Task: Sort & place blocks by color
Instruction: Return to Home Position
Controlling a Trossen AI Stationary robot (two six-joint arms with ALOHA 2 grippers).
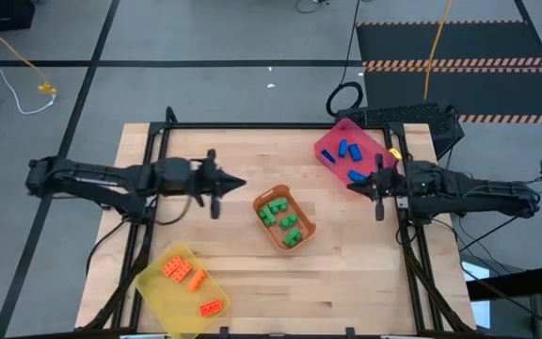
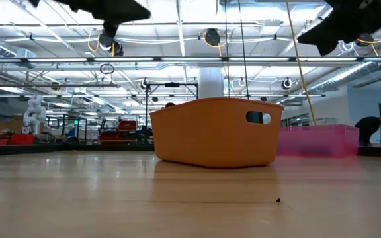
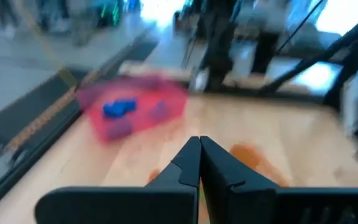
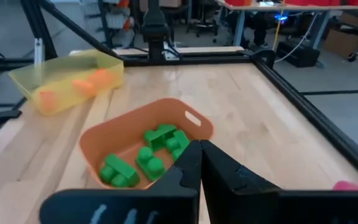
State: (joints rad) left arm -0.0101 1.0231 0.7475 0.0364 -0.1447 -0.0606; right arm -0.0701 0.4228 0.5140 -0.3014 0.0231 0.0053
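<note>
Several green blocks (image 1: 279, 217) lie in the orange tray (image 1: 304, 222) at the table's middle; the right wrist view shows these green blocks (image 4: 146, 158) too. Blue blocks (image 1: 351, 151) sit in the pink tray (image 1: 329, 143) at the far right. Three orange blocks (image 1: 188, 275) rest in the yellow tray (image 1: 163, 285) at the near left. My left gripper (image 1: 243, 185) hangs shut above the table, left of the orange tray. My right gripper (image 1: 350, 187) hovers shut, near the pink tray's near side. Both are empty.
A black metal frame (image 1: 252, 125) runs along the table's far edge and sides. Bare wood lies between the trays and along the near edge (image 1: 346, 292). In the low view the orange tray (image 2: 217, 132) stands before the pink tray (image 2: 319, 140); a person (image 2: 370, 129) stands far behind.
</note>
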